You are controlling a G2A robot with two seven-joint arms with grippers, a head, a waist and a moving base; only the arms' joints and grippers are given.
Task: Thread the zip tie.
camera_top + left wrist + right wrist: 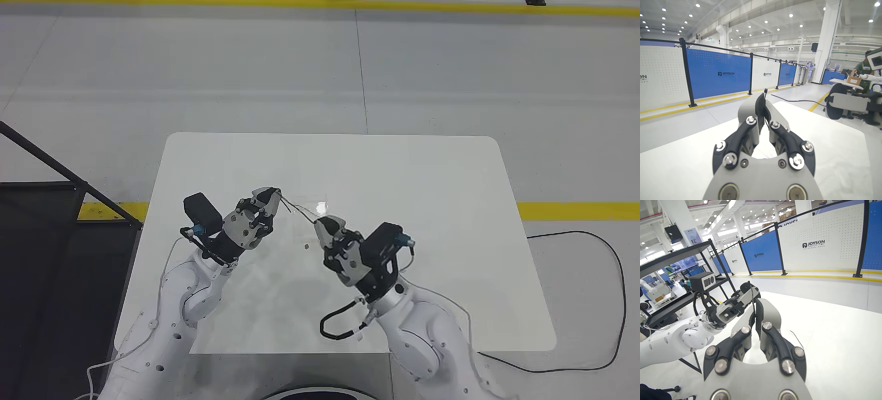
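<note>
Alignment seems the step in hand: over the middle of the tabletop (440,180) the left tool (763,110) is clamped on the head end of the zip tie (765,92), the right tool (755,311) pinched tight on its strap, so next the tip must meet the head's slot.

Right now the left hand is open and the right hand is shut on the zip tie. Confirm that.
Wrong on the left hand: it is shut on the zip tie, as the left wrist view shows. The right hand is shut on it, as stated.
</note>
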